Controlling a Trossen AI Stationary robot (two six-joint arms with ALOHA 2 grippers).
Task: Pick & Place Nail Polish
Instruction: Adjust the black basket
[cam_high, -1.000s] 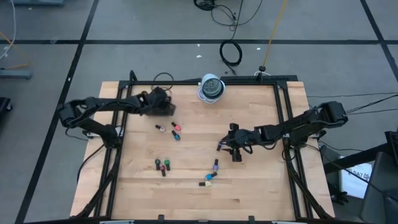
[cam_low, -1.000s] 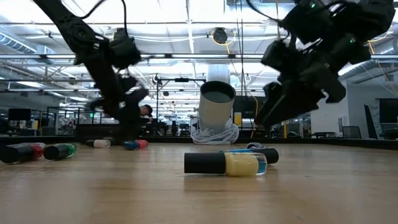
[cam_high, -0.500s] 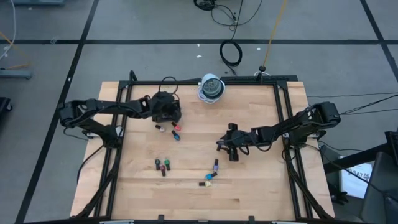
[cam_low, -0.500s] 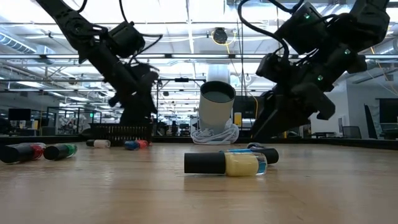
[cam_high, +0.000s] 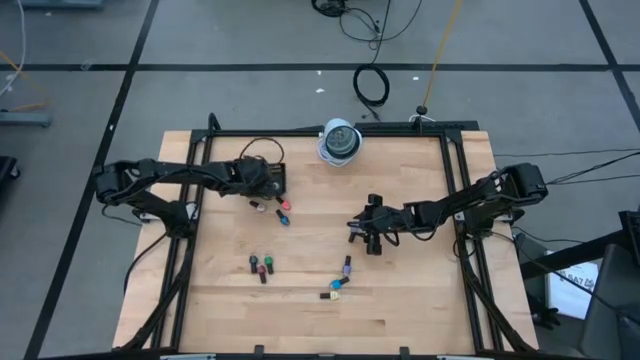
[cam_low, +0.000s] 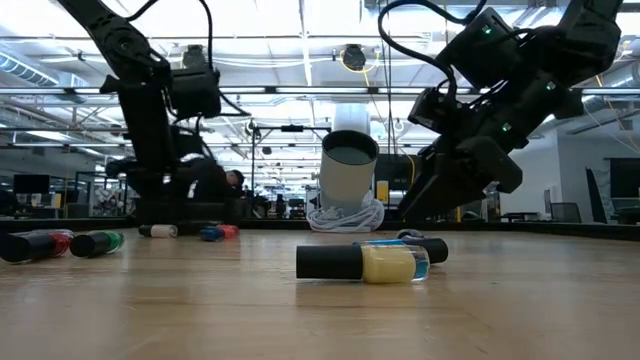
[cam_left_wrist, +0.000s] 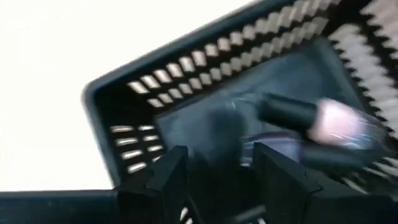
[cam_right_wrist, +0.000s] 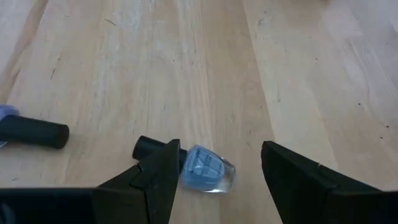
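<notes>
- Pale blue glass with a black cap: one nail polish bottle (cam_right_wrist: 198, 168) lies on its side on the wooden table (cam_high: 420, 300), right between the right gripper (cam_right_wrist: 214, 183)'s spread fingers, which touch nothing.
- A pink-bodied bottle (cam_left_wrist: 336, 121) with a dark cap lies blurred inside the black slotted tray (cam_left_wrist: 124, 106), just ahead of the left gripper (cam_left_wrist: 214, 171); its fingers stand apart with nothing between them.
- From above, a red and a teal bottle (cam_high: 283, 212) lie just beside that tray, near the table's far left.
- Three more, red and green among them (cam_high: 261, 266), sit together toward the near left; a purple one (cam_high: 347, 266) and a yellow one (cam_high: 333, 293) lie near the middle front.
- No label or writing can be read on any bottle.
- A white cylindrical camera (cam_high: 339, 141) with a coiled cable stands at the table's far edge, well clear of both arms.
- A black metal frame (cam_high: 455, 180) borders the table.
</notes>
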